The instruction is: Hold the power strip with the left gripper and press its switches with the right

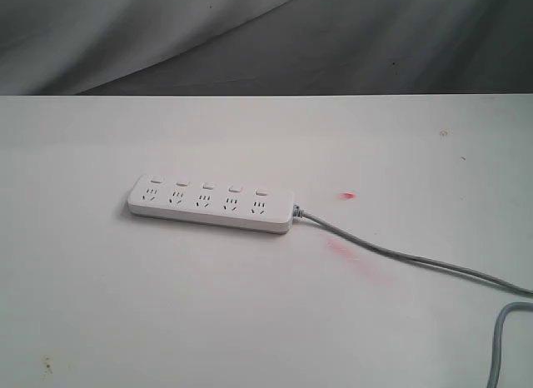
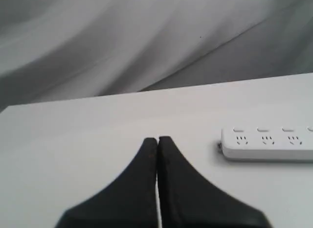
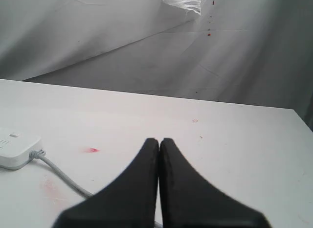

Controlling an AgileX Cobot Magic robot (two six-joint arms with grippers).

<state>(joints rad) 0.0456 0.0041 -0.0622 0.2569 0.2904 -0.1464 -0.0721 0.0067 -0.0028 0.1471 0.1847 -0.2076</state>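
Observation:
The white power strip [image 1: 211, 203] lies flat on the white table [image 1: 166, 305], its row of small switches [image 1: 206, 187] along the far side and its grey cord [image 1: 400, 256] trailing off to the right. Neither arm shows in the exterior view. In the left wrist view my left gripper [image 2: 157, 139] is shut with nothing in it, well short of one end of the power strip [image 2: 266, 144]. My right gripper [image 3: 159, 140] is shut and empty too, away from the strip's cord end [image 3: 17, 148] and the cord [image 3: 61, 176].
A grey draped cloth [image 1: 250, 38] hangs behind the table's far edge. Red smudges [image 1: 348, 196] mark the tabletop near the cord. The cord loops back near the front right corner [image 1: 500, 338].

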